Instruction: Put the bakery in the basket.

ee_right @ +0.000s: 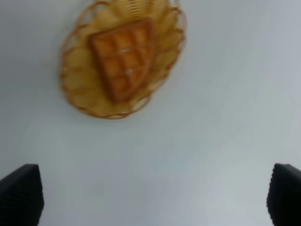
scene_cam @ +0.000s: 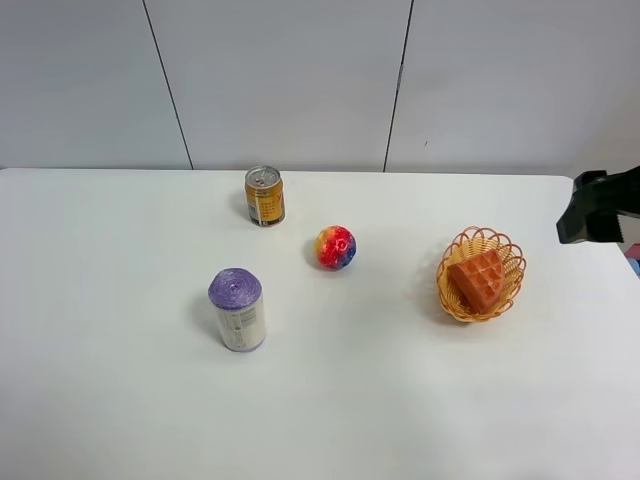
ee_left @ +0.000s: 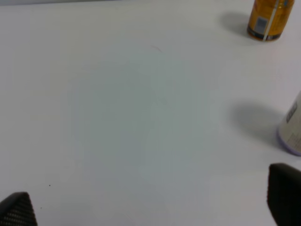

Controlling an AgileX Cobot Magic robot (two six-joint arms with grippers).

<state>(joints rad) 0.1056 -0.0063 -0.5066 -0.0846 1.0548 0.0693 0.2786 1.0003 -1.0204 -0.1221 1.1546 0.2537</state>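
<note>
The right gripper (ee_right: 150, 190) hangs at the table's far right edge, jaws spread wide and empty. The left gripper (ee_left: 150, 207) is likewise spread apart, holding nothing.

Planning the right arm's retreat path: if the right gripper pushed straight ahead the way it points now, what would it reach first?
Probably the table top, not the oval orange woven basket holding the orange-brown waffle wedge; only bare white table lies before the open right gripper, though depth is unclear.

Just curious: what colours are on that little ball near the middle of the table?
The small round ball is red, yellow and blue, clearest in the exterior high view.
</note>
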